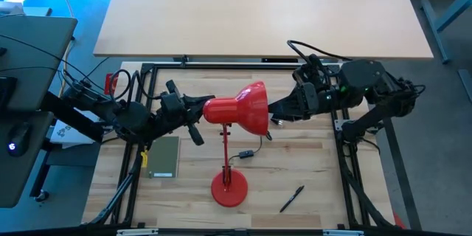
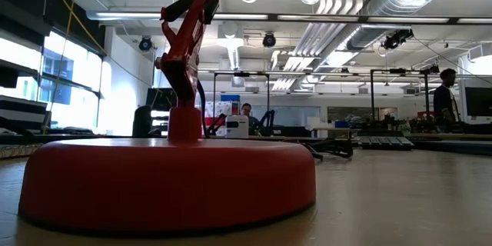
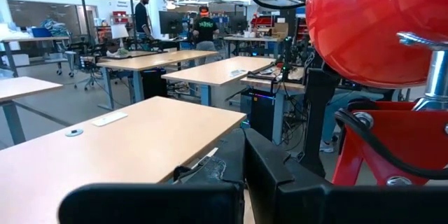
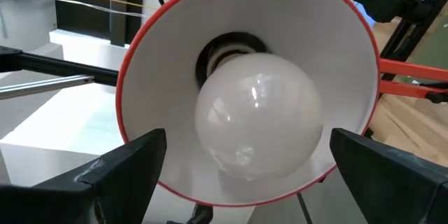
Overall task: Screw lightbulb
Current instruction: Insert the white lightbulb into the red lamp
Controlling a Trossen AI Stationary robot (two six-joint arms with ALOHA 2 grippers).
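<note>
White, smooth glass, the lightbulb [image 4: 255, 115] at frame centre looks fragile; right gripper [image 4: 241, 175] gapes wide, empty, should pinch its widest girth gently. Left gripper [image 1: 193, 110] is closed.

No text, label, brand, number or sign can be read in any of the views. The white sheet [image 1: 68, 134] by the left arm's base in the high view carries dark marks, but they are too small to make out.
</note>
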